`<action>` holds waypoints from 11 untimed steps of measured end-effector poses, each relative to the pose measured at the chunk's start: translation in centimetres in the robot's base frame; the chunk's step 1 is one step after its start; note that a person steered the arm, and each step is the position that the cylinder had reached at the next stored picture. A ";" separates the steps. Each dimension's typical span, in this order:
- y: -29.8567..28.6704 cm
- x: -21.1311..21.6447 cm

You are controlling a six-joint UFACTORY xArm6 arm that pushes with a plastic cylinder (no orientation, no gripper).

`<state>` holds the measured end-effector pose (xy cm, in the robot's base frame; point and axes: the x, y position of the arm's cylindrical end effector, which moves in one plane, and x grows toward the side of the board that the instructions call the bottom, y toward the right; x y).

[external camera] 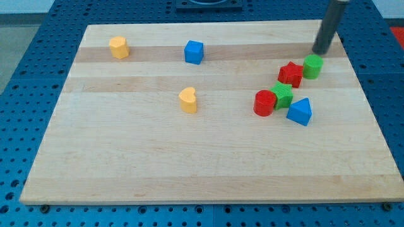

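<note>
Inspector: Blocks, nearest the view's bottom first, please.

Operator: On the view's right, a blue wedge block (300,112) lies lowest on the wooden tabletop (189,164). A red cylinder (264,103) and a green star block (283,94) sit just above it, packed close. The yellow heart block (187,99) stands alone near the middle. Further up are a red star block (290,74) and a green cylinder (312,65), side by side. Farthest are a blue cube (194,52) and a yellow hexagon block (118,46), well apart at the view's top left.

Inspector: And the arm? State of the jaws?

Operator: No jaws are fitted; it ends in a plain dark rod. My tip (322,52) is moving near the top right corner, just above the green cylinder and apart from it.

Inspector: Handling advice?

Operator: In my judgement, contact from there meets the green cylinder first. The red star block lies so close that both would likely shift together. A slow, centred push should stop a round block rolling off the rod.

Inspector: Anything unclear?

Operator: The rod's upper part is cut off by the frame. Whether the green cylinder and red star block touch, I cannot tell. The far faces of the clustered blocks are hidden.
</note>
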<state>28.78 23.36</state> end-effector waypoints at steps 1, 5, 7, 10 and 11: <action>6.2 6.3; 0.8 8.8; -5.0 4.7; 0.4 1.0; -3.5 0.5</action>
<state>29.27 19.89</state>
